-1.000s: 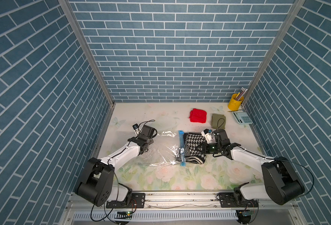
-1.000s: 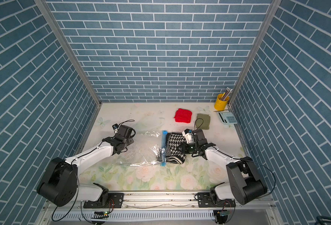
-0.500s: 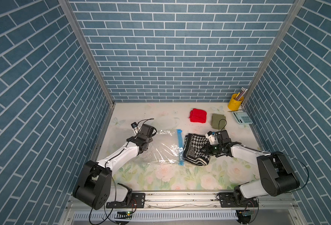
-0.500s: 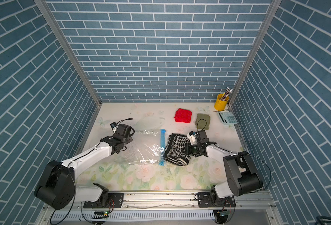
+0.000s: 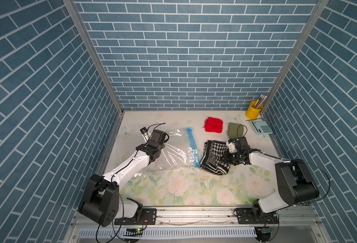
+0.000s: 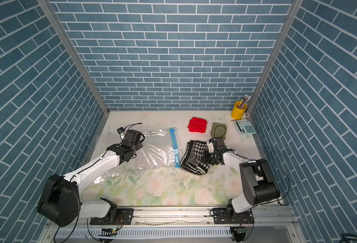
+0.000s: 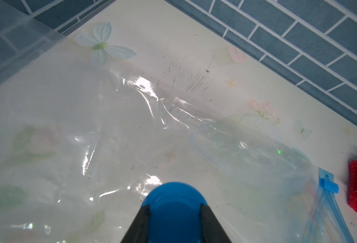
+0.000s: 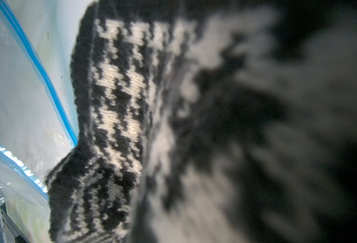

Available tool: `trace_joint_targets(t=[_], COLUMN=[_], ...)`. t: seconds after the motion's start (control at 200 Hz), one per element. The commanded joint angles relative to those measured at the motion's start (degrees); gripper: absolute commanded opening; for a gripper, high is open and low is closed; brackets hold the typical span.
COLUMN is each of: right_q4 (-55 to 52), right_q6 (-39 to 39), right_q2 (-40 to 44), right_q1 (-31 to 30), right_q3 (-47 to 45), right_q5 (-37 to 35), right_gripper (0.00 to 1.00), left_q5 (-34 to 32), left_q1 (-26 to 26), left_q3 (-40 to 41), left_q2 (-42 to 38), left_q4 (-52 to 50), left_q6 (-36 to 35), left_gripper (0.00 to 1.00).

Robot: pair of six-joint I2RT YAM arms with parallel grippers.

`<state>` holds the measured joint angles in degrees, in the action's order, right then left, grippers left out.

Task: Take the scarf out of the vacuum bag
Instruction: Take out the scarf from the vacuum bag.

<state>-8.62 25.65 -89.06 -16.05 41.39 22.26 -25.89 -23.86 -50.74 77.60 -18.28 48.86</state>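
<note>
Black-white houndstooth knit scarf (image 5: 214,157) now out of clear plastic vacuum bag (image 5: 173,151), basically done. Right fingers (image 5: 227,157) clamp scarf, left fingers (image 7: 139,223) pinch round blue valve cap (image 7: 174,202).

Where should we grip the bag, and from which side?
The valve cap, from above, squeezed across its round sides: it's a raised knob, while the rest of the bag lies as flat, slick film. The left claw holds it so.
</note>
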Motion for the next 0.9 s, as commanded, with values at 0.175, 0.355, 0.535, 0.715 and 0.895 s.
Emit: trace_joint_targets(t=[0.175, 0.355, 0.535, 0.715, 0.895], right_q4=[0.6, -4.3, -7.8, -2.3, 9.2], right_q6=[-1.4, -1.3, -1.1, -2.2, 1.3], right_q2=[-3.8, -1.9, 8.6, 21.6, 19.2], right_q1=[0.5, 0.7, 0.7, 0.7, 0.7], right_q3=[0.7, 1.9, 4.0, 3.5, -2.0], right_q5=[0.2, -3.8, -9.5, -2.7, 14.7], right_gripper=[0.0, 0.64, 0.99, 0.99, 0.3], left_q5=[-2.0, -3.2, -4.2, -5.9, -6.8], left_q1=[0.3, 0.3, 0.4, 0.3, 0.3], left_q3=[-2.9, -4.2, -5.0, -5.1, -5.2], left_q2=[-0.6, -0.5, -1.2, -2.3, -3.1], left_q4=[-1.6, -2.4, -3.0, -4.4, -5.5], left_q6=[-0.3, -0.9, -1.4, -1.7, -1.4], left_gripper=[0.29, 0.29, 0.29, 0.29, 0.29])
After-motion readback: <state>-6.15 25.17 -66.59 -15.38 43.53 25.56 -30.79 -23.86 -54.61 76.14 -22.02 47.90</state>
